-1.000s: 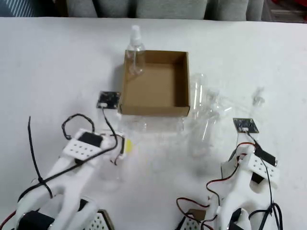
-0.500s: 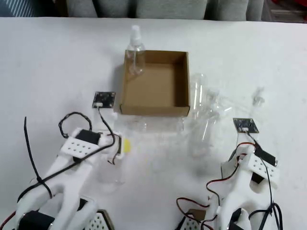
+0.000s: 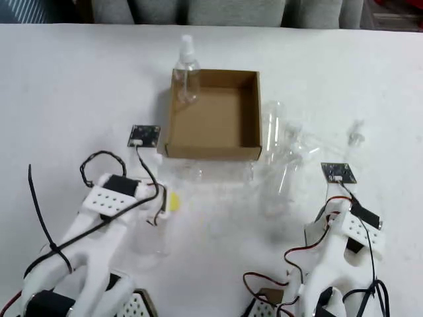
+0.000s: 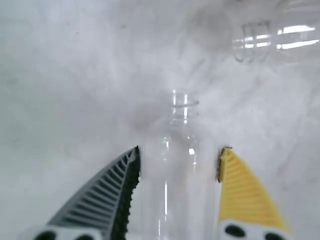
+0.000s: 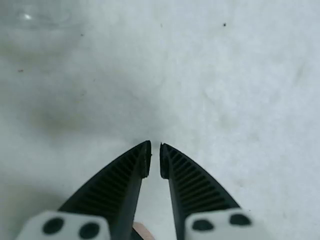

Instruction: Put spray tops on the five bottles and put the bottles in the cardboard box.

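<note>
The uncapped bottle (image 4: 177,172) is pinched by the left gripper (image 4: 179,151), its neck pointed toward twelve o'clock, while the right gripper (image 5: 154,156) is pressed together, empty.

The table (image 3: 66,99) reads to me as a matt white surface, faintly mottled and scuffed. The cardboard box (image 3: 213,152) is plain brown paperboard with a dull finish. The bottle (image 4: 176,145) between the fingers of my left gripper (image 4: 179,152) is clear plastic, smooth and glossy, with bright glints. That gripper's fingers are ribbed matt plastic; the right gripper (image 5: 155,160) has the same ribbing in black. The left arm (image 3: 99,228) and the right arm (image 3: 344,244) have smooth white plastic shells.
</note>
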